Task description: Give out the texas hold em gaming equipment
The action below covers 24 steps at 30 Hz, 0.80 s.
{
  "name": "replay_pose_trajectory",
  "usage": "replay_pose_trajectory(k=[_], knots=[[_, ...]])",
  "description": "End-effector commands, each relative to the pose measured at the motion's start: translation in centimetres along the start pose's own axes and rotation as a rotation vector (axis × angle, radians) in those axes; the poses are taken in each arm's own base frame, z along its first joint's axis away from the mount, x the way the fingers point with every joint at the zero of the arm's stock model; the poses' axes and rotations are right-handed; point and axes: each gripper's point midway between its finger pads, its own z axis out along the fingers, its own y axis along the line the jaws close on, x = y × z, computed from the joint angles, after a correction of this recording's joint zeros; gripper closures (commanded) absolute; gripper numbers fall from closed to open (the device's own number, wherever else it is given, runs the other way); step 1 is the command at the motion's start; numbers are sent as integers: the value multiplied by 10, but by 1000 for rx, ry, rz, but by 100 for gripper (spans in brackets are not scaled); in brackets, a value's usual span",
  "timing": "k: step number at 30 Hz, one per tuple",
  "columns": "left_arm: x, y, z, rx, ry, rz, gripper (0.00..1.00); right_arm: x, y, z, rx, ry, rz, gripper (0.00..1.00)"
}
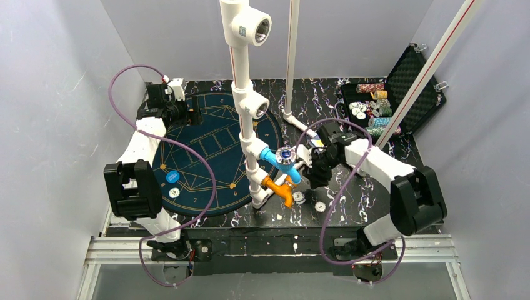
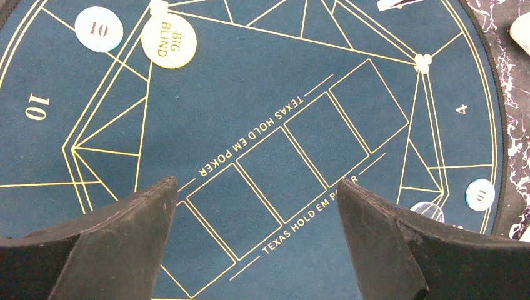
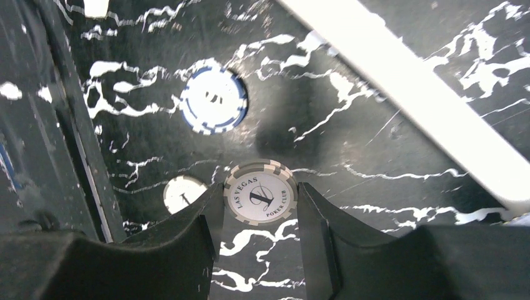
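Note:
My right gripper (image 3: 260,201) is shut on a white-grey "Las Vegas Poker Club" chip (image 3: 260,194), held flat by its edges just above the black marbled table (image 3: 350,131). Beneath lie a blue-edged white chip (image 3: 214,100) and a plain white chip (image 3: 181,192). From above, the right gripper (image 1: 315,169) hangs right of the pipe stand. My left gripper (image 2: 257,187) stands wide open and empty over the card boxes of the blue poker mat (image 2: 250,94). A pale blue "10" chip (image 2: 99,28) and a yellow "Big Blind" disc (image 2: 169,40) rest on the mat.
A white pipe stand (image 1: 244,100) with blue and orange fittings rises mid-table beside the mat (image 1: 206,156). An open black case (image 1: 409,94) of stacked chips sits at the back right. Two loose chips (image 1: 299,197) lie near the pipe base. Another "10" chip (image 2: 480,194) sits at the mat's edge.

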Motion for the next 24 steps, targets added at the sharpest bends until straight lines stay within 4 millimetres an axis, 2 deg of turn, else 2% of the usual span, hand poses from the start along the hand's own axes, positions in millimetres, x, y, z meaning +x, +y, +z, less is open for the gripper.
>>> replay_pose_trajectory(k=[1, 13, 24], knots=[[-3, -2, -2, 2, -2, 9, 2, -32, -16, -1, -19, -86, 63, 99], [4, -5, 2, 25, 27, -8, 2, -112, -91, 4, 21, -224, 127, 99], [5, -12, -10, 60, 44, -33, 1, -193, -150, 53, 78, -318, 108, 99]])
